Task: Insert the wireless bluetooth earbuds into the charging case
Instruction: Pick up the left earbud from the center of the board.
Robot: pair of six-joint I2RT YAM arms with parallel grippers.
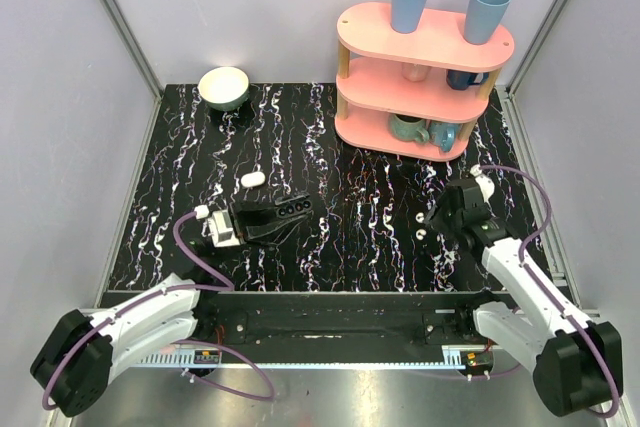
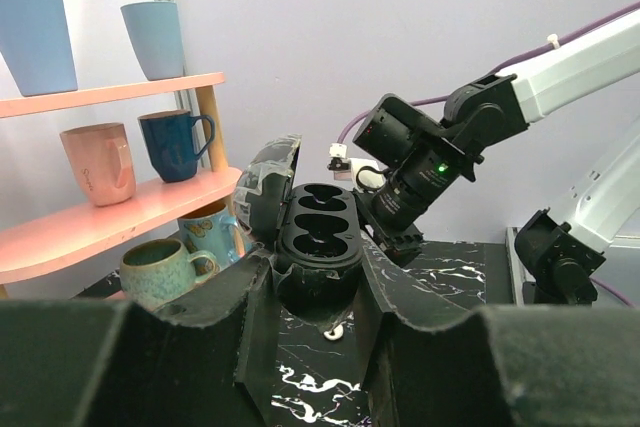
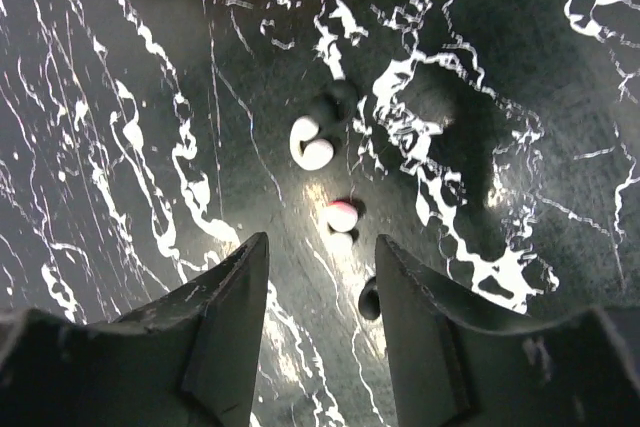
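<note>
We are at the pick-up step: our right hand [image 3: 322, 247] hangs low over the surface [image 3: 120, 97], fingers apart and holding nothing, and the two buds [image 3: 312, 144] lie just ahead of its tips. Our left hand [image 2: 315, 282] is clamped on the black case [image 2: 322, 247], whose lid [image 2: 265, 182] is open and whose wells [image 2: 325, 209] are bare, well apart from the buds. Next, we think, the right hand must go down around one bud, pinch it softly, and carry it to a well.
</note>
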